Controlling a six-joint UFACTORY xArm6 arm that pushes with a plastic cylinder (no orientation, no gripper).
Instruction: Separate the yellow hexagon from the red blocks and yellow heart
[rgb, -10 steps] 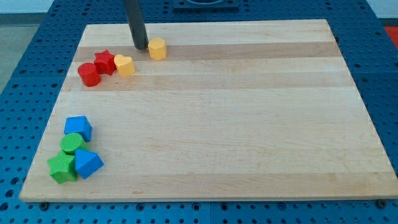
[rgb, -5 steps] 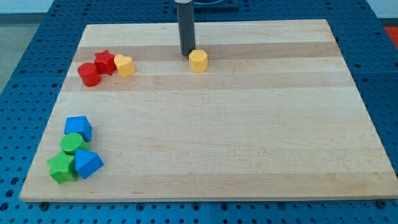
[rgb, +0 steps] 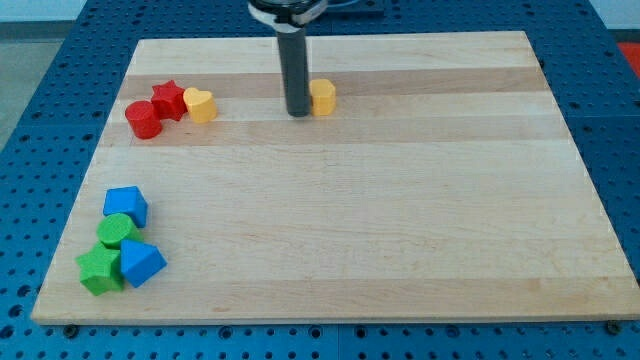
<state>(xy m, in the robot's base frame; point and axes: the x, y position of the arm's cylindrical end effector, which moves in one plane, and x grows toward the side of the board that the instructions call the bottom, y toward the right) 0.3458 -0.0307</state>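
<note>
Yellow hexagon sits mid-top of the bench, well apart from the red blocks and heart, my tip touching its left side, no claw fitted; push rightward through its centre, slowly, so it doesn't slip off.

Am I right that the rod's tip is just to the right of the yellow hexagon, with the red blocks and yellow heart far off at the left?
Not quite: the camera view shows my tip just left of the yellow hexagon. The red blocks and yellow heart are indeed far left.
</note>
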